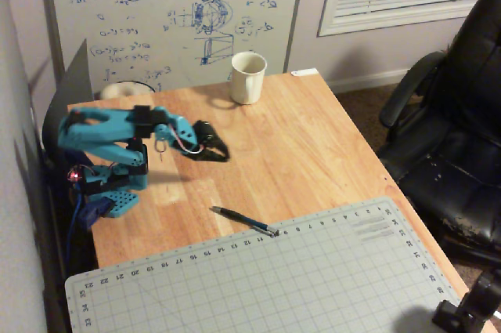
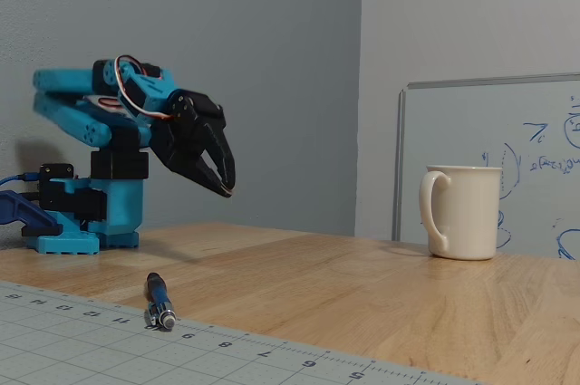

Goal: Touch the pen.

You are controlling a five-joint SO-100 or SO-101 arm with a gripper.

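Pen [image 1: 244, 221] lies flat on the bare wood of the bench [image 1: 313, 137], toward the near edge as the overhead view shows it, one end touching or just overlapping the border of the grey cutting mat [image 1: 313, 278]. It points diagonally, so neither end faces the arm squarely; nothing pins or covers it, and approach from above is unobstructed.

Gripper [image 2: 224, 188] hangs in the air well apart from the pen, on the arm-base side, empty, its dark fingers angled downward. The fixed view shows the tips close together with a narrow gap behind them; judged nearly closed, which suits a touch rather than a grasp.

Blue arm [image 1: 109, 133] is folded back over its base at the left edge. Cream mug [image 1: 248, 77] stands upright near the far edge, clear of any likely path.

Judgement: contact not yet made.
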